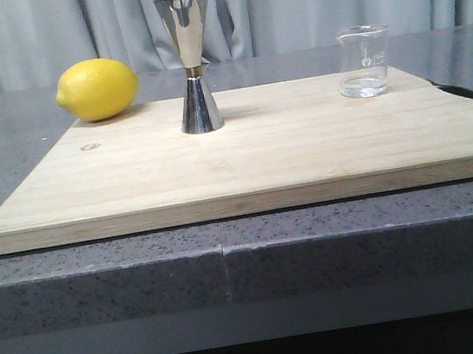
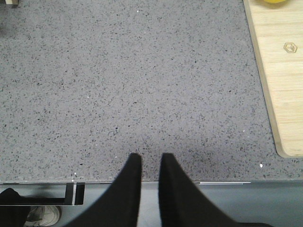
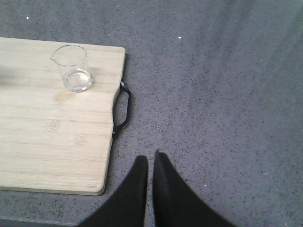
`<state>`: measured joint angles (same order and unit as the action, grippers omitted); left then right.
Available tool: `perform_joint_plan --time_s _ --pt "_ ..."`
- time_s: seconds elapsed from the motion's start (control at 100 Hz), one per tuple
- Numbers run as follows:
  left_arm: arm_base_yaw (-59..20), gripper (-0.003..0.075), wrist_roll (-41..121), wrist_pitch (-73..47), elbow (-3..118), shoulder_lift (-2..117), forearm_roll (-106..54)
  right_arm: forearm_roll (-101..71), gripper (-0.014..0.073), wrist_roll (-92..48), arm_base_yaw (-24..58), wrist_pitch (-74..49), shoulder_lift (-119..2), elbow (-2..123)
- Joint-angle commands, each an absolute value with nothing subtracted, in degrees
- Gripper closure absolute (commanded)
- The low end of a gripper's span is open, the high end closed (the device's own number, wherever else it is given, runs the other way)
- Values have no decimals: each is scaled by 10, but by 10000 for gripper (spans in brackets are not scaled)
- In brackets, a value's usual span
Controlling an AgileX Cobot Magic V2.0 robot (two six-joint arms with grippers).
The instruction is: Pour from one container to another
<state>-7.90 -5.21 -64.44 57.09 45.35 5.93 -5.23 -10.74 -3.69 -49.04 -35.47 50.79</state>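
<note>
Both end effectors (image 2: 147, 158) (image 3: 150, 156) nearly closed over countertop (image 2: 142, 85); beaker (image 1: 365, 61), jigger (image 1: 192, 65) apparently well apart.

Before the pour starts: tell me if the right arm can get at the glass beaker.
Probably yes. The beaker stands alone near the board's right edge, nothing around it, and the right gripper hovers over bare counter just beside.

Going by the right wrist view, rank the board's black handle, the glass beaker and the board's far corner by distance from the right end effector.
1. Black handle, on the board's edge facing the right end effector.
2. Glass beaker, standing on the board beyond the handle.
3. Board's far corner, about level with the beaker; too close to call.
</note>
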Motion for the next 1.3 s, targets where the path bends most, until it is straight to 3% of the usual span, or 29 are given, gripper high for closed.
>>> perform_joint_plan --time_s 0.0,0.68,1.05,1.29 --pt "-78 739 -59 -611 585 451 58 -48 665 -110 -39 -449 -354 521" --pt "-77 739 -59 -593 572 430 59 -47 665 -110 -39 -438 -354 521" --pt "2 739 -55 -366 329 190 58 -47 665 -110 -39 -438 -354 521" --pt "7 739 -55 -252 193 71 34 -47 665 -110 -39 -438 -354 521"
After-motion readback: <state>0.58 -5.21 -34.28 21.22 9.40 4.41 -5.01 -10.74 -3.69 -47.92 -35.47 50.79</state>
